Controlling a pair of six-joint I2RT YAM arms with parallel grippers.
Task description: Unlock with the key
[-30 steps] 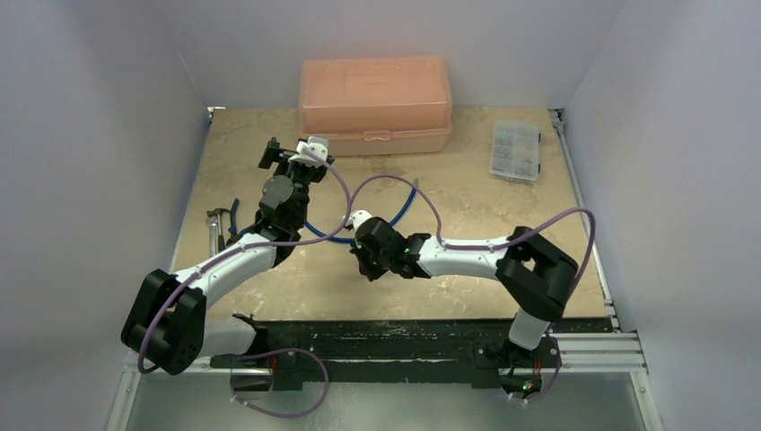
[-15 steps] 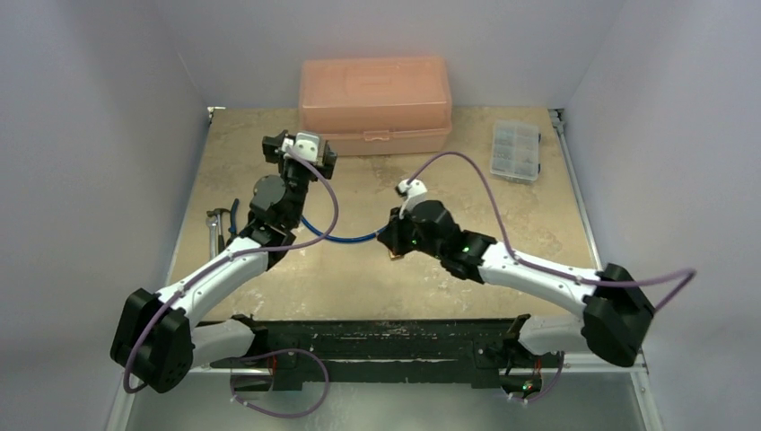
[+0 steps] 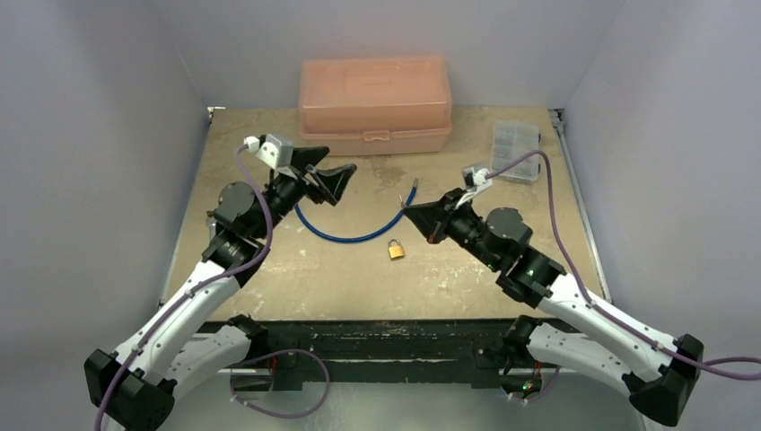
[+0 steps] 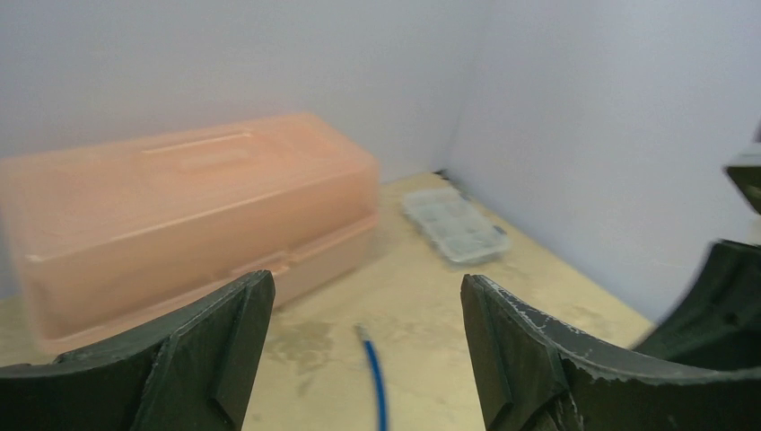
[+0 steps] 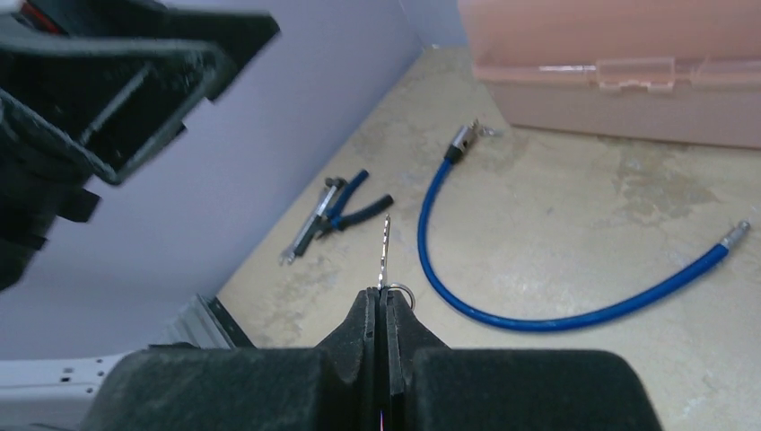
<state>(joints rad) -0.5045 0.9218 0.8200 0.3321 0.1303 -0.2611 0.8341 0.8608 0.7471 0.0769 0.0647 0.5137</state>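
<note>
I lift my right arm off the padlock: right gripper pinches the key, left gripper spread and empty, so it waits unheld.

Thin shiny metal key, glossy brass padlock, translucent peach plastic box — matt, mottled beige tabletop

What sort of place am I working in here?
Probably an enclosed lab test bench: plain white walls box in a stone-look tabletop holding a peach toolbox, a clear parts organiser and pliers.
</note>
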